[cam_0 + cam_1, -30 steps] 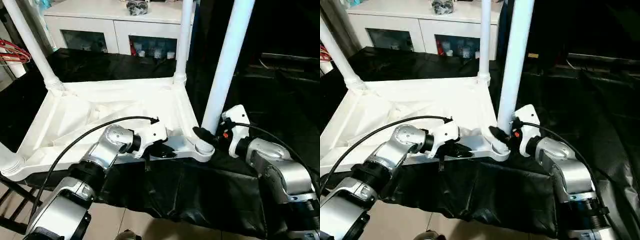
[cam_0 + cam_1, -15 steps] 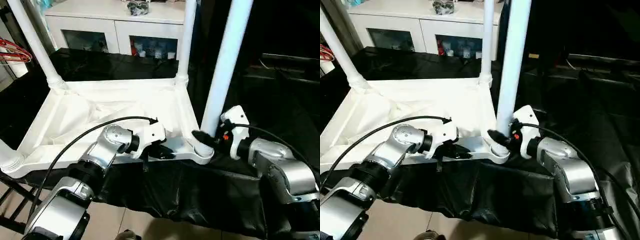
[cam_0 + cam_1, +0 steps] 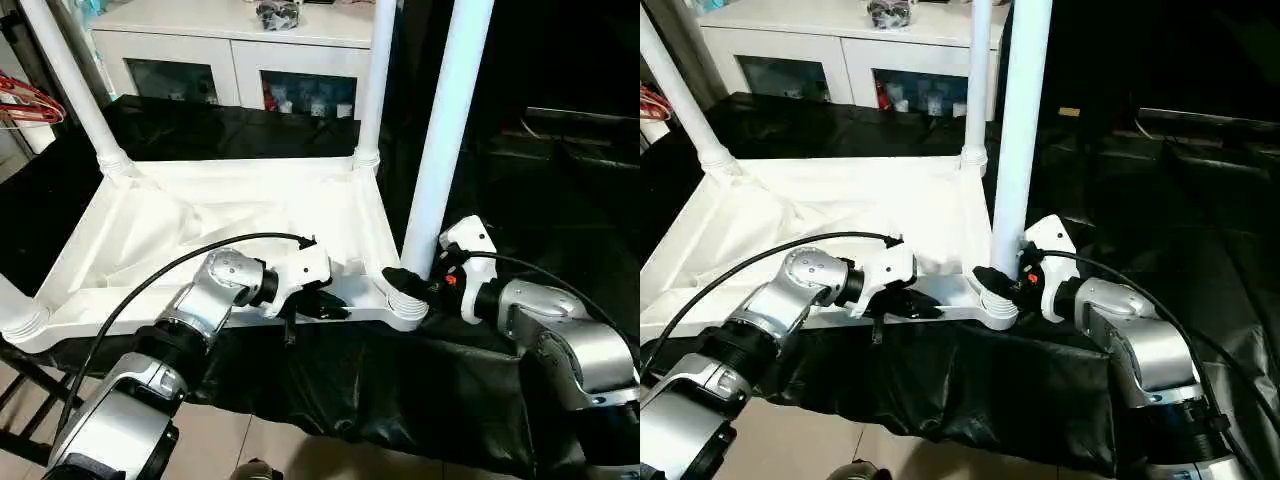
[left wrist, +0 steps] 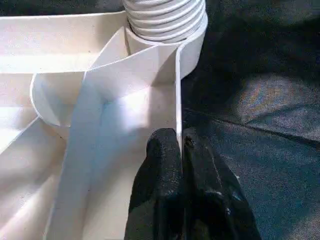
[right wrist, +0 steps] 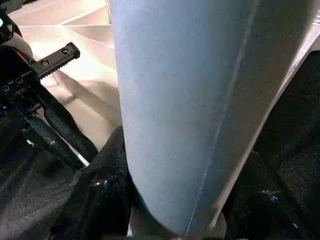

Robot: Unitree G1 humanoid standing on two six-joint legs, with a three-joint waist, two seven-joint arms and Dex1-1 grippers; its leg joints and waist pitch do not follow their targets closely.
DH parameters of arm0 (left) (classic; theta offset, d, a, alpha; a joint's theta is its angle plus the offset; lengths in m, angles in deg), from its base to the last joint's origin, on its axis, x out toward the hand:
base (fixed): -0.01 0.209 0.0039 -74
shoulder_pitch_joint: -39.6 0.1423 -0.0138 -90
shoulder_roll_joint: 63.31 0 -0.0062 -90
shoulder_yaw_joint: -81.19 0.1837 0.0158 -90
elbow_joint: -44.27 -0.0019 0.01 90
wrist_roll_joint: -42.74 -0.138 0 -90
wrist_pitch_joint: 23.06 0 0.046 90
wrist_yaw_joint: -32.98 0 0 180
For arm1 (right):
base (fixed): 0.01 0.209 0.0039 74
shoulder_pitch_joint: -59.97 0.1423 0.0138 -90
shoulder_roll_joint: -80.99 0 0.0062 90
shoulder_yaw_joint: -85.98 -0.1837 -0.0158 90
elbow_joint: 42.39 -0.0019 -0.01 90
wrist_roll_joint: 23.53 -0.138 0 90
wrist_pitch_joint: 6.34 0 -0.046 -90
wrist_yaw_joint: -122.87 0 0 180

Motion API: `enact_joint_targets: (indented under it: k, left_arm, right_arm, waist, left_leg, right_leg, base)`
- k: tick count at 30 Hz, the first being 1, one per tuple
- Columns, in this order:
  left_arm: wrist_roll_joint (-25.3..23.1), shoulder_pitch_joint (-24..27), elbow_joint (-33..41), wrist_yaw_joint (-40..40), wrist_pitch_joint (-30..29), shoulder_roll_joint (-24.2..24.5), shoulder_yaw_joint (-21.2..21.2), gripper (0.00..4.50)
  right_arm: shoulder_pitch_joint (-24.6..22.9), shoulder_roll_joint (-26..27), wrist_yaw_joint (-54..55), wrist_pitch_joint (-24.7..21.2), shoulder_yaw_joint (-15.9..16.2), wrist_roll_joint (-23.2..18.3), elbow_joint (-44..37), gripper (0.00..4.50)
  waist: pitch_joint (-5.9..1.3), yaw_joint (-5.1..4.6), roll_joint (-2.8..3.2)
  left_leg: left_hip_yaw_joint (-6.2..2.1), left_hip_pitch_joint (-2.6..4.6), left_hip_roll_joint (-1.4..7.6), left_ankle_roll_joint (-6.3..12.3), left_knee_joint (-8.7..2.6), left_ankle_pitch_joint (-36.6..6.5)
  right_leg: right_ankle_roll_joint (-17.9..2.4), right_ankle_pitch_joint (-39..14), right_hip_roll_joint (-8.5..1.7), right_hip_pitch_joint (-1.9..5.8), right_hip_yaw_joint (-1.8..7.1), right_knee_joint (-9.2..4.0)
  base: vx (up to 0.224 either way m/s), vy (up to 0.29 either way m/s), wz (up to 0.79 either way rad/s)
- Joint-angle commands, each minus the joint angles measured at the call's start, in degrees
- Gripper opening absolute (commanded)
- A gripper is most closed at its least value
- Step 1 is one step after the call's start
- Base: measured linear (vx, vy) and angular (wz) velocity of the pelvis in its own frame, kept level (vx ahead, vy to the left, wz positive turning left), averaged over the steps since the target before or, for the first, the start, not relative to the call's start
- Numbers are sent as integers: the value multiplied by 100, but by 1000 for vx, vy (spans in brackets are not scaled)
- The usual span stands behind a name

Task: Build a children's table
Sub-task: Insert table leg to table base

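Observation:
The children's table top (image 3: 200, 230) lies upside down on a black cloth, ribbed underside up. White legs stand in its sockets: far left (image 3: 70, 85), far right (image 3: 375, 80), near right (image 3: 445, 130), and near left, cut off by the picture's edge. My left gripper (image 3: 330, 308) is shut on the top's near rim (image 4: 177, 100), just short of the threaded near right leg base (image 4: 165, 17). My right gripper (image 3: 405, 283) is shut on the near right leg (image 5: 190, 110) just above its socket, one finger (image 5: 100, 200) on each side.
A white cabinet (image 3: 240, 50) with glass doors stands behind the table. Red wire hangers (image 3: 25, 100) show at the left edge. The black cloth (image 3: 400, 390) hangs over the front edge, and a dark frame (image 3: 20, 400) stands at the lower left.
The near right leg now stands a little more upright, and my right gripper sits slightly lower at its base. My left gripper keeps its hold on the rim.

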Motion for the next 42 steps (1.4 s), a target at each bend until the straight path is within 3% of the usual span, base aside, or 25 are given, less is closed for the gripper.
enact_joint_targets:
  k: [1, 4, 12, 19, 29, 35, 36, 38, 39, 42]
  left_arm:
    - [-58, -72, 112, 9, -13, 105, -31, 0]
    - [-62, -58, 132, -12, -15, 106, -41, 0]
    - [-2, 34, 275, -86, -66, 117, -96, 0]
    - [4, 35, 331, 9, -117, 154, -62, 0]
    - [-21, -92, 255, 20, -141, 162, -60, 0]
    - [-37, -78, 275, 19, -163, 154, -67, 0]
    - [-40, -72, 270, 13, -161, 159, -71, 0]
    - [-41, -74, 262, 11, -157, 163, -74, 0]
    - [-41, -78, 257, 8, -159, 164, -77, 0]
    - [-46, -78, 254, 2, -164, 170, -81, 0]
  right_arm:
    - [-26, 77, 50, 18, -103, -59, 174, 190]
    - [-52, 155, 82, 45, -218, -157, 194, 190]
    - [-403, 485, 259, 365, -805, -517, 240, 190]
    - [-897, 650, 215, 791, -940, -568, 182, 190]
    - [-1200, 758, 183, 1206, -934, -586, 138, 190]
    - [-1322, 473, -40, 1406, -437, -160, 6, 190]
    - [-1339, 342, -184, 1428, -229, -22, -50, 189]
    - [-1334, 326, -208, 1406, -187, -11, -71, 189]
    - [-1320, 321, -207, 1395, -169, -8, -79, 189]
    - [-1263, 314, -205, 1376, -140, 2, -57, 189]
  waist:
    - [-359, -4, -81]
    - [-357, 0, -101]
    - [-362, -3, -71]
    - [-366, 13, -53]
    - [-342, 4, -31]
    - [-346, 11, -41]
    - [-344, 12, -42]
    - [-342, 15, -43]
    - [-344, 18, -72]
    - [-339, 11, -63]
  left_leg:
    - [-102, 120, 222, -107, -466, -2014]
    - [-102, 118, 221, -93, -467, -1985]
    - [-102, 125, 234, -105, -479, -2020]
    - [-99, 117, 236, -84, -487, -1988]
    - [-117, 143, 242, -117, -508, -2268]
    - [-120, 122, 243, -122, -511, -2202]
    - [-114, 123, 241, -98, -509, -2165]
    - [-109, 118, 239, -78, -505, -2147]
    - [-107, 121, 236, -41, -503, -2104]
    - [-113, 116, 237, -38, -503, -2114]
  right_leg:
    - [-767, -2404, -413, 219, 274, -519]
    - [-746, -2465, -417, 221, 274, -524]
    - [-793, -2361, -425, 211, 274, -529]
    - [-847, -2166, -417, 221, 279, -513]
    - [-781, -2480, -420, 204, 276, -565]
    - [-776, -2377, -418, 218, 279, -546]
    - [-785, -2318, -412, 225, 282, -542]
    - [-785, -2305, -410, 226, 286, -540]
    - [-791, -2358, -419, 226, 282, -542]
    - [-777, -2441, -419, 222, 279, -551]
  base:
    - [0, 0, 0]
    - [0, 0, 0]
    - [0, 0, 0]
    - [0, 0, 0]
    - [0, 0, 0]
    - [0, 0, 0]
    - [0, 0, 0]
    - [0, 0, 0]
    - [0, 0, 0]
    - [0, 0, 0]
